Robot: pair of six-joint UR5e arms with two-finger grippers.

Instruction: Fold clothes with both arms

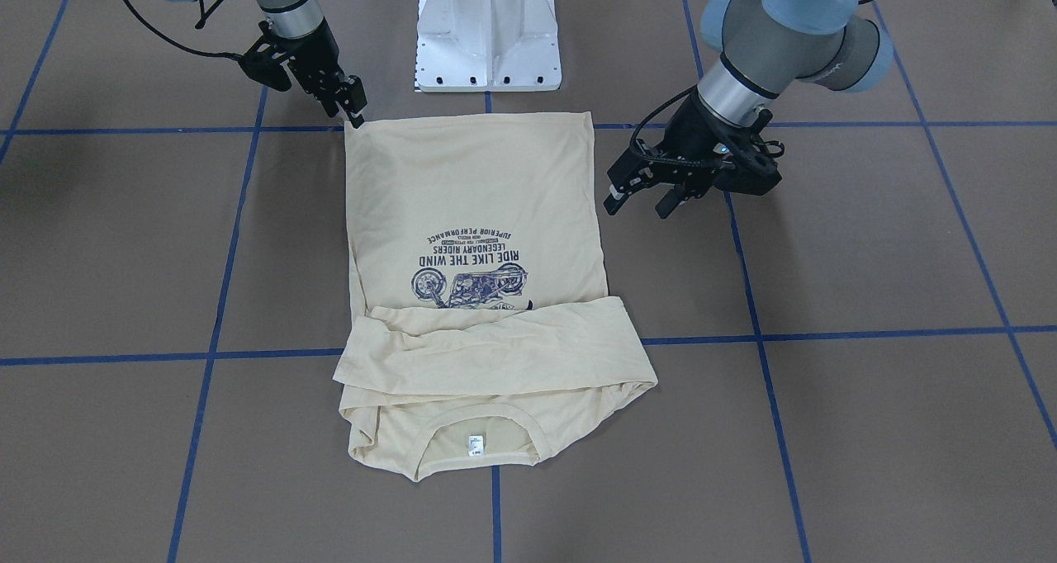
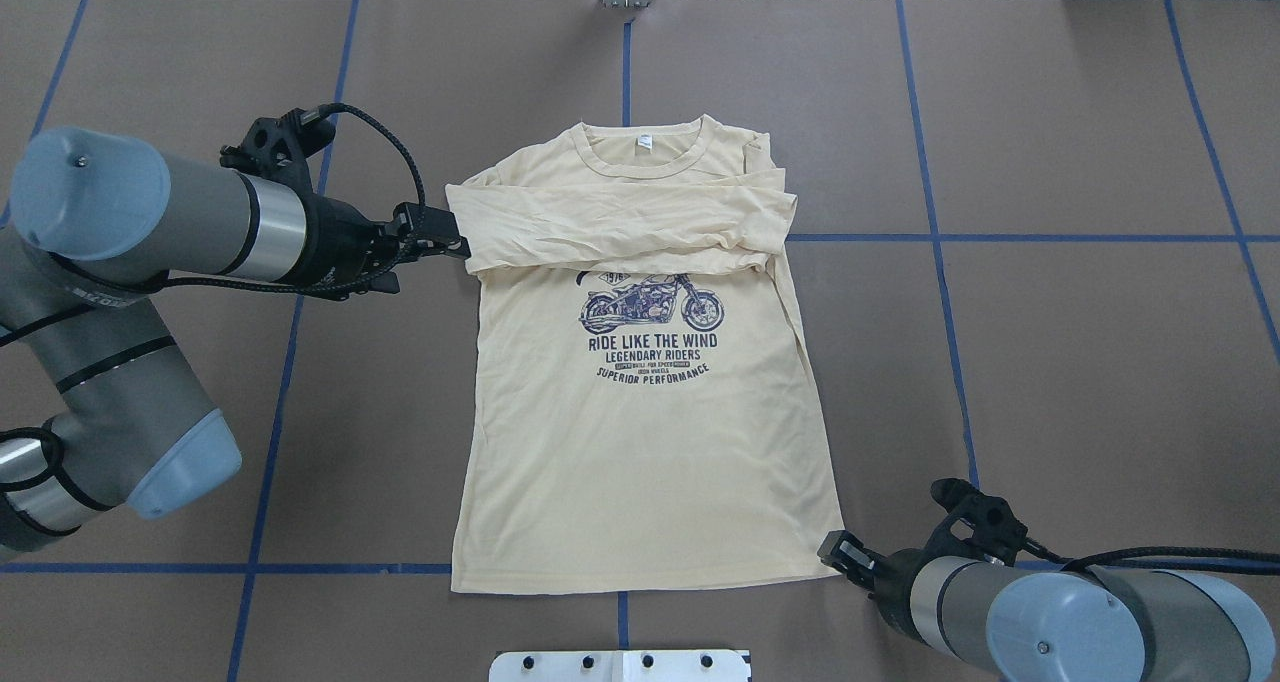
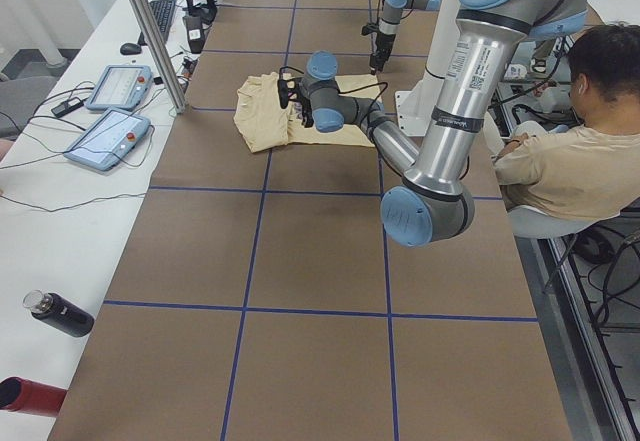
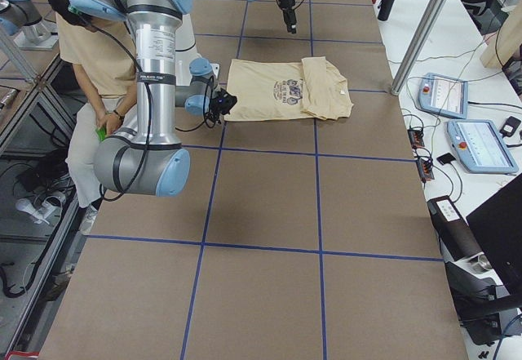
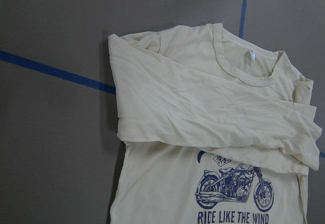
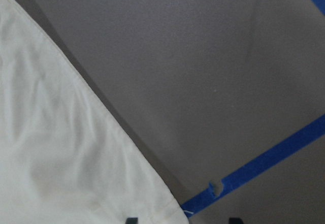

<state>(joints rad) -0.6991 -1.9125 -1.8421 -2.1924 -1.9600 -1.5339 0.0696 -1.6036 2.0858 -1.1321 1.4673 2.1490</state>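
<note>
Going by the overhead view: the left arm (image 2: 150, 222) reaches in from the left side, and its pincer (image 1: 637, 206) sits just beside the shirt at sleeve level. From the front camera you can see both its fingers spread well apart with nothing between them, so it's wide open and empty.

Middle of the worktop (image 2: 1050, 362) is the cream-yellow T-shirt (image 2: 640, 442). It's lying flat, print side up, with the neckline on the side away from the robot and the hem nearest the white base (image 2: 620, 665). Both long sleeves (image 2: 620, 227) are folded across the chest in a band that covers the top of the motorcycle print (image 2: 650, 327). The little white neck label (image 2: 646, 143) is showing inside the collar. Blue tape lines (image 2: 1000, 237) run out from under the shirt on both sides.

Over on the right, the right arm (image 2: 1060, 622) comes in low from the bottom corner, with its pincer (image 2: 838, 550) right at the hem corner (image 6: 172, 216). Its wrist cam shows the two fingertips (image 6: 131, 220) set apart, with that corner of cloth lying between them. So it's open around the corner, not clamped on it.
</note>
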